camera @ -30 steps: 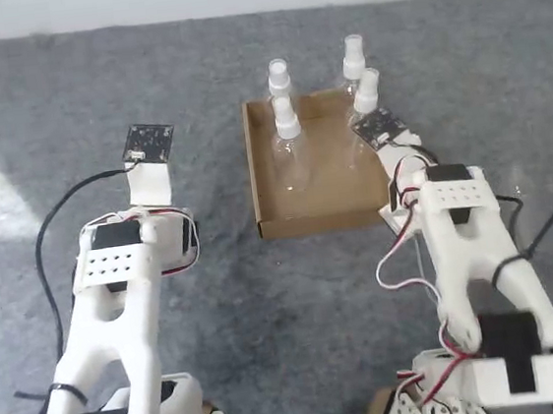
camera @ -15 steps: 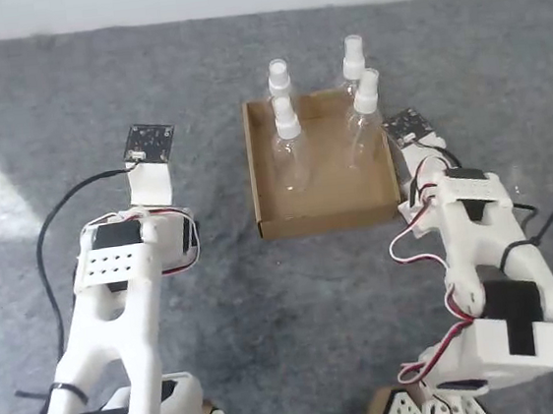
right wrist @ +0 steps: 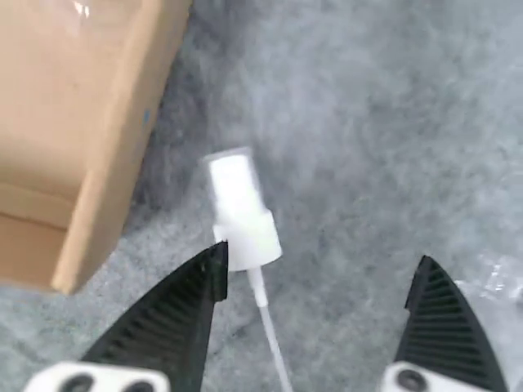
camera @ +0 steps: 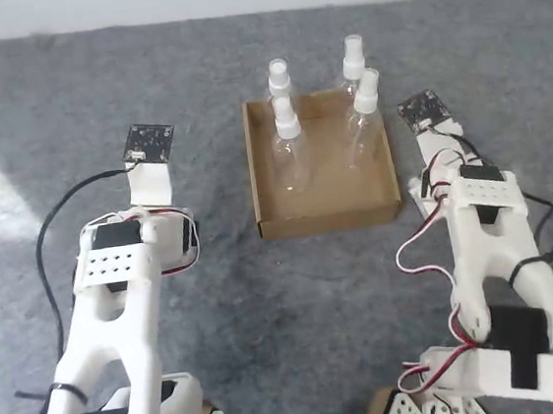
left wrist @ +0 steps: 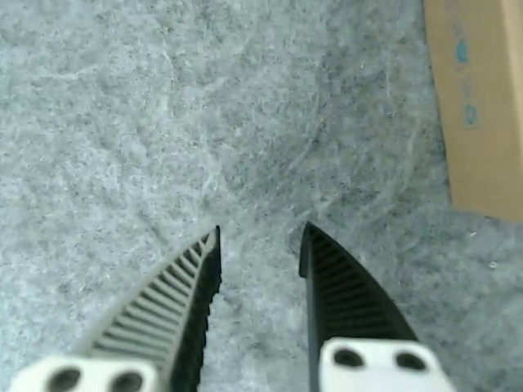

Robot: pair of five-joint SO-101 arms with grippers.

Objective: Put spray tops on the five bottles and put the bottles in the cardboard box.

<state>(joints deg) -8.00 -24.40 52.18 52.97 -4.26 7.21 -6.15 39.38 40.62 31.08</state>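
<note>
Inside the cardboard box [camera: 328, 223], a capped bottle [camera: 291, 161] and a second capped bottle [camera: 361, 134], both upright, parked there as finished work. At or just past the box's far wall, a third bottle [camera: 278, 76] and a fourth bottle [camera: 352, 59], tops on too; cannot tell whether inside or behind. Judging by that, one top left to fit.

On the grey carpet [camera: 267, 307], just beside the box's outer wall, lies the loose spray top [right wrist: 241, 216], its dip tube [right wrist: 270, 335] trailing back toward the wrist. Framed by the right gripper [right wrist: 320, 257], jaws spread wide with nothing in them, one tip close to the top's collar — lined up, it seems, to close on it. Nearby, a clear glint [right wrist: 500, 273], maybe the fifth bottle; too faint to say.

On the box's other side, the left gripper [left wrist: 260, 231] hangs low over carpet, jaws narrowly parted and empty — out of the way, probably placed to steady a bottle when needed.
</note>
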